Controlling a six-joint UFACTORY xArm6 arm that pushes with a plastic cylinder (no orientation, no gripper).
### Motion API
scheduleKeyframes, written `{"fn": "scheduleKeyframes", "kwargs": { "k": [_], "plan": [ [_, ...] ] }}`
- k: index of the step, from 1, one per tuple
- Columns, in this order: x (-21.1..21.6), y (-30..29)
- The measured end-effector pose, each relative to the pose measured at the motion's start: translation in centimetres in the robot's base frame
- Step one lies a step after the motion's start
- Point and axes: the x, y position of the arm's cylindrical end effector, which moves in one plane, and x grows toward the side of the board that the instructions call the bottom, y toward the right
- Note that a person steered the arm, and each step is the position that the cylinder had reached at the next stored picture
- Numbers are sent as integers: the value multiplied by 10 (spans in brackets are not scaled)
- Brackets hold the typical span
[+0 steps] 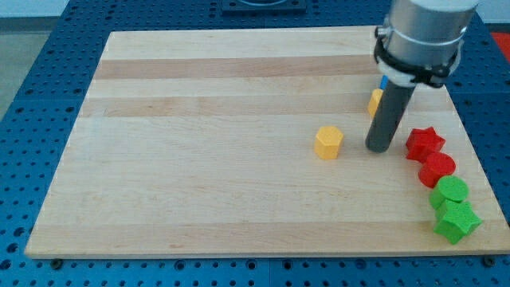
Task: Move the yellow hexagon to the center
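Observation:
The yellow hexagon [328,142] lies on the wooden board [199,159], right of the board's middle. My tip [378,149] rests on the board just to the hexagon's right, a short gap apart from it. The dark rod rises from the tip to the arm's grey body at the view's top right. Behind the rod a second yellow block [374,101] and a blue block [383,80] are mostly hidden; their shapes cannot be made out.
Along the board's right edge lie a red star [424,143], a red round block [437,169], a green round block [451,191] and a green star [457,221]. A blue pegboard surface [32,119] surrounds the board.

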Motion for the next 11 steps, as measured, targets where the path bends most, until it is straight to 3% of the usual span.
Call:
{"fn": "scheduleKeyframes", "kwargs": {
  "k": [1,4,5,6,7,8,9,11],
  "plan": [
    [16,-36],
    [-82,-175],
    [-60,-178],
    [-33,-175],
    [-33,-127],
    [-47,-84],
    [-64,-77],
    [-64,-25]
  ]
}}
